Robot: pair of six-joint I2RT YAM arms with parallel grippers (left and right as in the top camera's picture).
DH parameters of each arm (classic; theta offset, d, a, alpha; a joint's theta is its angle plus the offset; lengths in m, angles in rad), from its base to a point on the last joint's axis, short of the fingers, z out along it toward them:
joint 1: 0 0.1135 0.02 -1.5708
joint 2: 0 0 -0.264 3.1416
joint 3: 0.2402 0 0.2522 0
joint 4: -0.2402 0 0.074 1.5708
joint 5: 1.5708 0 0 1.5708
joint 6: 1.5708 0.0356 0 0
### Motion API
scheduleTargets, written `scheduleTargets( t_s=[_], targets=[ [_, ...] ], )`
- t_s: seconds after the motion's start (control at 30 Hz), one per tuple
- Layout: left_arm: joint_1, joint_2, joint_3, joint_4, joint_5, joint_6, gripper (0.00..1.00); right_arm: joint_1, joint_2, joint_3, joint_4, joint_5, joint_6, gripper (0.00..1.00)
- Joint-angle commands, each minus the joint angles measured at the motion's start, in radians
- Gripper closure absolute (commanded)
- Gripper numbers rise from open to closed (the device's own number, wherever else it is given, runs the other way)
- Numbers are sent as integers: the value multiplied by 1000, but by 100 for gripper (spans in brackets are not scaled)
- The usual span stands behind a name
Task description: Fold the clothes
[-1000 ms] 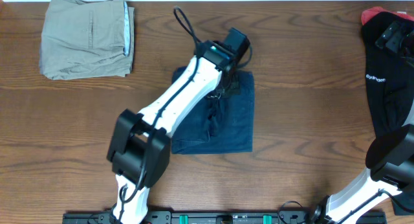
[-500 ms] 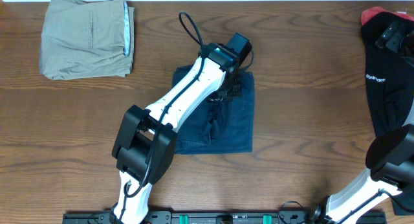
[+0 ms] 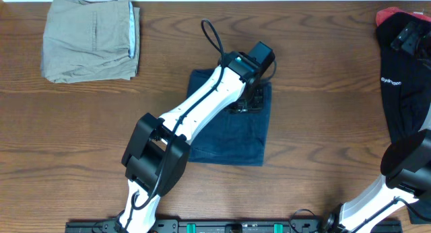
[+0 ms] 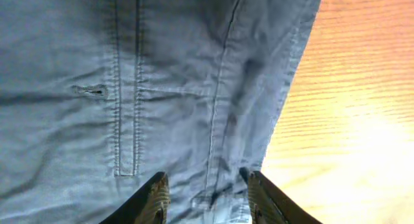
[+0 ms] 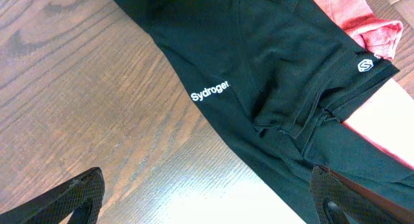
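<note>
The dark navy shorts lie folded flat in the middle of the table. My left gripper is above their upper right part, near the right edge. In the left wrist view the fingers are closed partway, with the navy fabric and its stitched seams below them. My right gripper is open and empty above the black garment.
Folded khaki shorts with light-blue lining lie at the far left. A black garment with white lettering lies at the right edge, over a red cloth. Bare wood table surrounds the navy shorts.
My left gripper has moved right and slightly toward the front, dragging the navy shorts with it. The shorts now lie flatter and further right. The right arm has not moved.
</note>
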Motion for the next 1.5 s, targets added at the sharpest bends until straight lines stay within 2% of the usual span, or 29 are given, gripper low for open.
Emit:
scheduleTargets(
  t_s=[0.0, 0.2, 0.23, 0.3, 0.43, 0.7, 0.83, 1.07, 1.2, 1.3, 1.4, 1.47],
  targets=[
    [10, 6, 4, -18, 5, 4, 59, -17, 0, -4, 0, 14, -8, 1],
    [64, -15, 4, -50, 4, 34, 59, -17, 0, -4, 0, 14, -8, 1],
    [74, -15, 4, -50, 5, 34, 60, -17, 0, -4, 0, 14, -8, 1],
    [84, -9, 2, -54, 5, 34, 69, -17, 0, -4, 0, 14, -8, 1],
    [64, 4, -30, -44, 5, 32, 71, -17, 0, -4, 0, 14, -8, 1],
    [-25, 6, -211, 109, 18, -42, 71, -17, 0, -4, 0, 14, -8, 1],
    [-60, 6, -278, 183, 81, -42, 72, -17, 0, -4, 0, 14, -8, 1],
    [-112, 6, -355, 280, 91, -46, 71, -17, 0, -4, 0, 14, -8, 1],
    [-131, 2, -349, 275, 91, -46, 87, -17, 0, -4, 0, 14, -8, 1],
    [-132, -19, -325, 240, 91, -45, 90, -17, 0, -4, 0, 14, -8, 1],
    [-126, -61, -301, 211, 90, -35, 90, -17, 0, -4, 0, 14, -8, 1],
    [-112, -113, -292, 197, 89, -18, 83, -17, 0, -4, 0, 14, -8, 1]
  ],
)
